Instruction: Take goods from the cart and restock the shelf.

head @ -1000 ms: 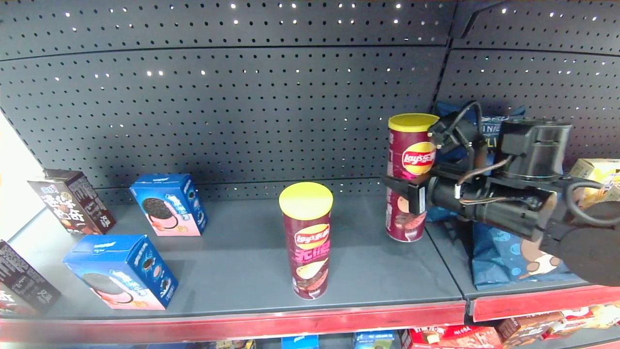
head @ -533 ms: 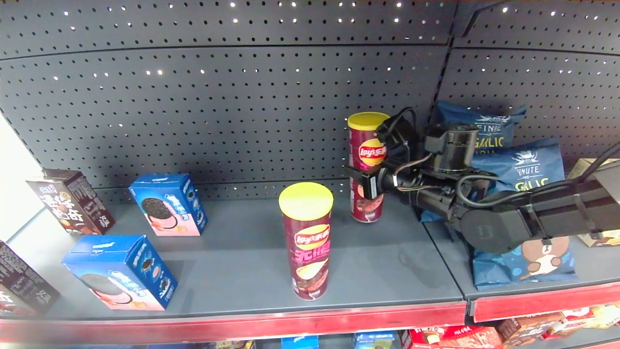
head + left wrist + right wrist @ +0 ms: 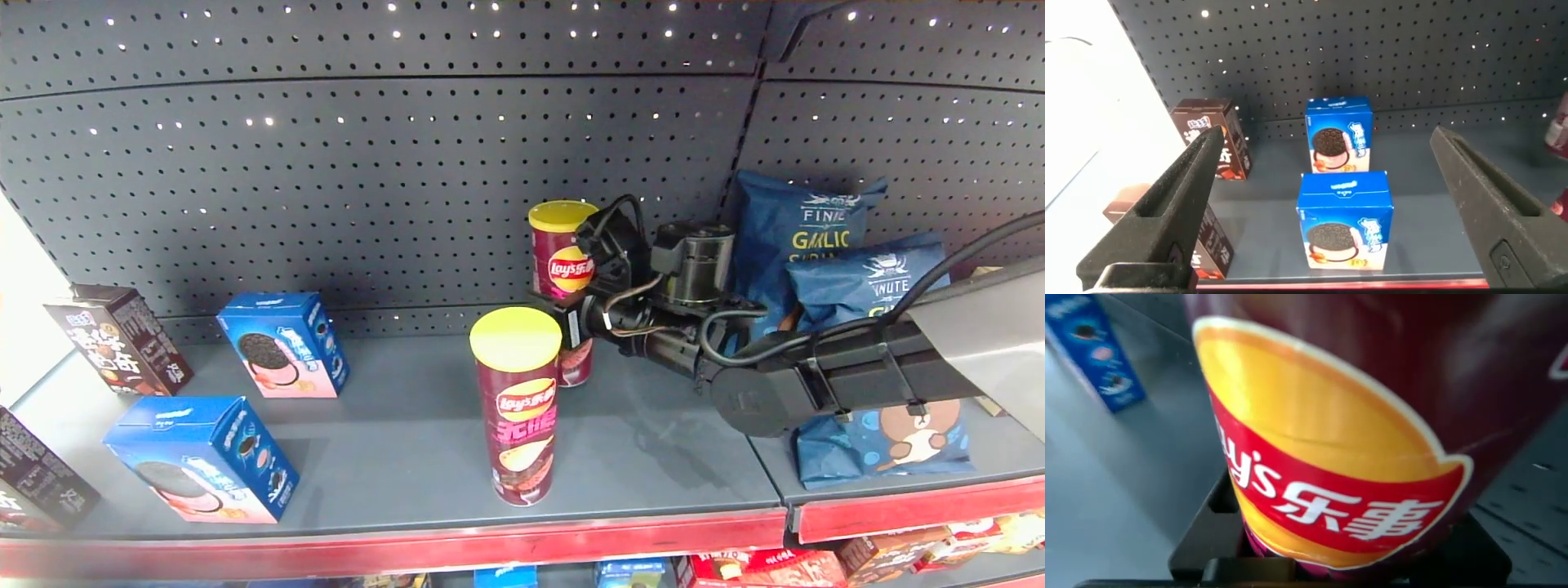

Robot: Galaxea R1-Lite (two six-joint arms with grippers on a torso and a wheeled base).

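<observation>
Two cans: held can is upright at the back of the shelf, near the pegboard. Front can stands ahead of it by the shelf lip, apart from it.
Right gripper: clamped on the held can's mid-to-lower body, below the logo. In the right wrist view the can wall sits tight between the jaws.
Base contact: hidden behind the front can, so can't tell if it's seated or just off the deck.
Left gripper: fingers spread wide, nothing in them, facing the cookie boxes.
Handling (judgement): light cardboard tube, stiff along its axis, but the wall would dent under a hard squeeze. The glossy wrap is likely slippery. Tall and narrow, so tippy.
Grip point: mid-body or slightly lower, moderate force. Avoid the yellow lid, which probably pops off.
Risk: letting go before the base is flat could topple it into the front can or the blue snack bags.
</observation>
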